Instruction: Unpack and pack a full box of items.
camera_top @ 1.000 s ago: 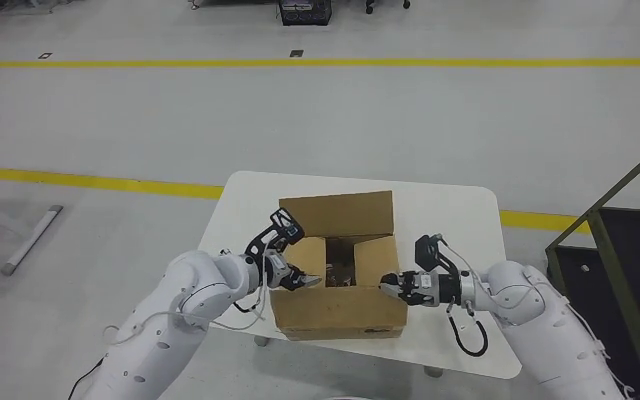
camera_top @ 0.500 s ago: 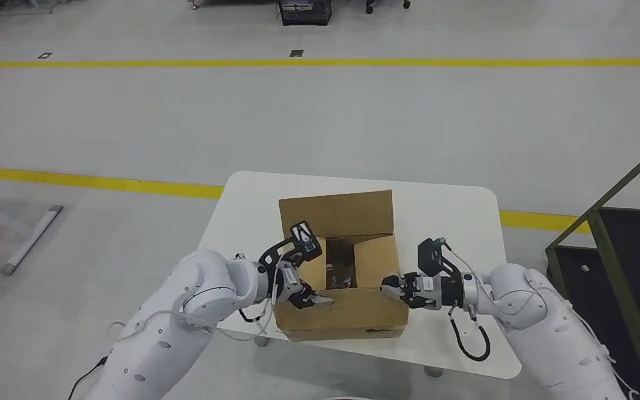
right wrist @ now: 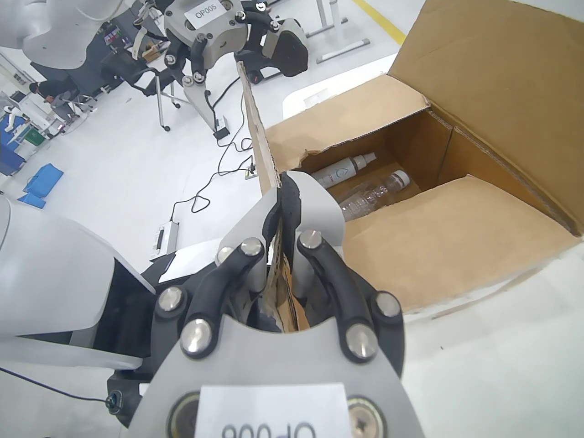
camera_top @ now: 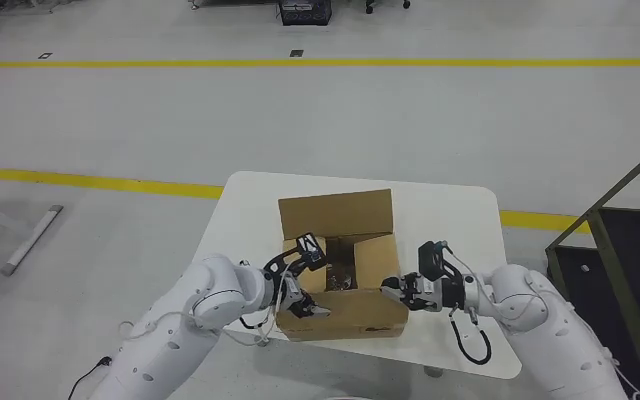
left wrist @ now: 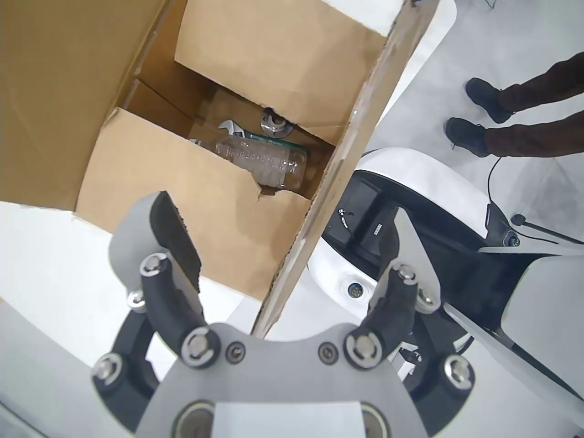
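Left gripper [camera_top: 307,306] has been shifted lower-right, fingers spread astride near flap [left wrist: 346,148]. Right gripper [right wrist: 286,193] is clenched on that flap. Box [camera_top: 336,212] is kept mid-frame on table [camera_top: 450,215]. Bottle [left wrist: 262,164] is half hidden inside.

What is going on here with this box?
The robot is working on an open cardboard box on the table. Its right gripper is shut on the near flap; the left gripper is open, straddling the same flap. A clear bottle, a spray bottle and a wrench lie inside.
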